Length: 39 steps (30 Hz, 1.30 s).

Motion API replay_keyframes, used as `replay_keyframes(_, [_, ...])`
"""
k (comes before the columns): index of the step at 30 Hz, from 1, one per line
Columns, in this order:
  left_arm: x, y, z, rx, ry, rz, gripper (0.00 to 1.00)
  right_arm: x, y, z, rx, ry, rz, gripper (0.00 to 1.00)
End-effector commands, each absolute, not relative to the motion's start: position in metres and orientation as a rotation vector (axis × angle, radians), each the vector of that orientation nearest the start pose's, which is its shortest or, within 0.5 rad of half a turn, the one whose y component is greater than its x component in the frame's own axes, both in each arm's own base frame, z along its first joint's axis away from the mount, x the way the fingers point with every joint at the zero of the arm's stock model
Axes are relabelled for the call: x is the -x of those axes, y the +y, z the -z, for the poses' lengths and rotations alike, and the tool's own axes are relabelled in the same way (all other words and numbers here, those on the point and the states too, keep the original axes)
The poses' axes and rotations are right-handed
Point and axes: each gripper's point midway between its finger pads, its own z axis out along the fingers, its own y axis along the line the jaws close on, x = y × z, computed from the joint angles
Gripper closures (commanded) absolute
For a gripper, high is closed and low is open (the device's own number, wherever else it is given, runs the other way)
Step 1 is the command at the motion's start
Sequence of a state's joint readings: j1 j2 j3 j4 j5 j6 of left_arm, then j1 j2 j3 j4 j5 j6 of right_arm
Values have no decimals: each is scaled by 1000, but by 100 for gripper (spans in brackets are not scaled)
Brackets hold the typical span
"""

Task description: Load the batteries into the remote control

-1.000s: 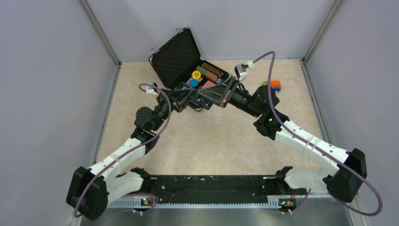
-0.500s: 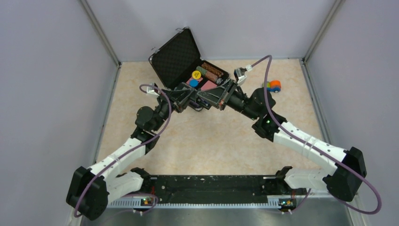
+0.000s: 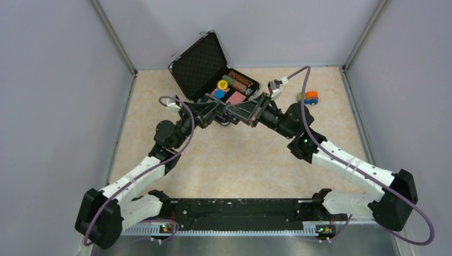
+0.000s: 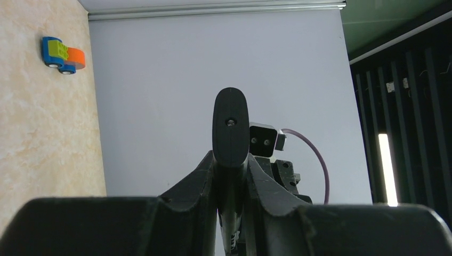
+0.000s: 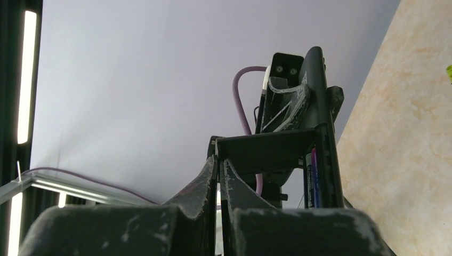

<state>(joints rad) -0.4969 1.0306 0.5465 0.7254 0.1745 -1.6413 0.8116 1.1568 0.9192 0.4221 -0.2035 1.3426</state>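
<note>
Left jaws: closed on the remote control [image 4: 230, 114]. In your left wrist view the slim black bar stands up between the two fingers [image 4: 194, 178], seen end-on.
Right jaws: closed on a thin flat black cover piece [image 5: 266, 152], held by one edge. Its far edge meets the remote control [image 5: 321, 96].
Remote control, location: off the tabletop [image 3: 240, 160], held between the two arms where they meet in your top view, just in front of the case [image 3: 200, 64].
Batteries: one purple battery [image 5: 313, 178] sits in the open compartment of the remote, below the cover piece. You cannot make out the second battery.
Case: black, foam-lined, lid raised, at the far side of the tabletop. It holds poker chips [image 3: 222, 84], with loose yellow and blue ones on top.
Toy car [image 3: 309, 97]: blue, green and orange, on the tabletop to the right of the jaws and well apart from them. It also shows in your left wrist view [image 4: 63, 54].
</note>
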Motion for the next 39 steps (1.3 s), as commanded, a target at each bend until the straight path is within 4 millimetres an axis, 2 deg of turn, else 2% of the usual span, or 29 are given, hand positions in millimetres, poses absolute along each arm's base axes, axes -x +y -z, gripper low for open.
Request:
replay_keyframes(1, [-271,-231,-372,659,1330,1962,100,-218,335,-374,-258,1727,-1792,98])
replay_keyframes(5, [-272,-231,-373,660,1331,1959,100,-216,330,-360,-286,1784,-1753,91])
replay_keyframes(13, [-273,-231,-367,675,1349,1944,100,-215,328,-348,-310,1840,-1724,85])
replay_keyframes(18, [-274,-230,-362,683,1366,1919,100,-215,325,-342,-343,1871,-1705,89])
replay_keyframes(26, [-275,-231,-358,685,1386,1900,100,-217,319,-336,-389,1892,-1675,89])
replay_keyframes(39, [-278,-232,-351,724,1419,1893,100,-226,304,-320,-581,1887,-1661,93])
